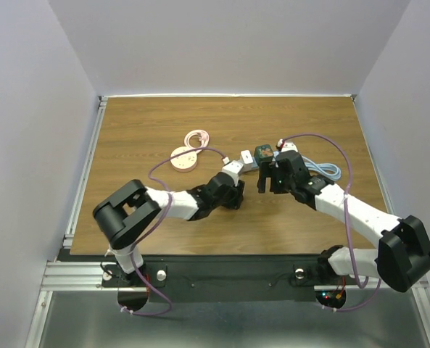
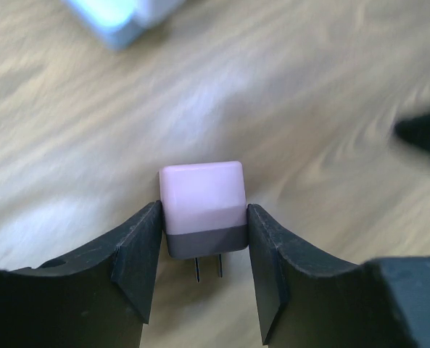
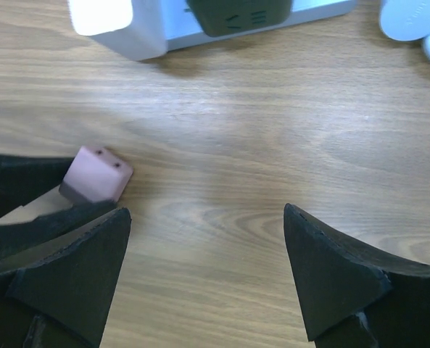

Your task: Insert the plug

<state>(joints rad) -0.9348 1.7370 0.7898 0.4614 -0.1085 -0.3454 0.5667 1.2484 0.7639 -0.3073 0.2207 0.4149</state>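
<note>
A pink cube plug (image 2: 201, 192) with a grey base and two metal prongs sits between my left gripper's (image 2: 204, 221) fingers, which are shut on its sides just above the wooden table. It also shows in the right wrist view (image 3: 96, 174). The light blue power strip (image 1: 246, 161) lies just beyond both grippers, with a white adapter (image 3: 102, 18) and a dark green plug (image 3: 240, 14) standing in it. My right gripper (image 3: 204, 217) is open and empty, hovering over bare wood to the right of the pink plug. In the top view my left gripper (image 1: 233, 194) hides the plug.
A pink coiled cable (image 1: 196, 138) and a round tan disc (image 1: 184, 159) lie at the back left of the strip. A white-blue cord (image 1: 323, 170) lies to the right behind the right arm. A white round object (image 3: 410, 18) sits by the strip's end.
</note>
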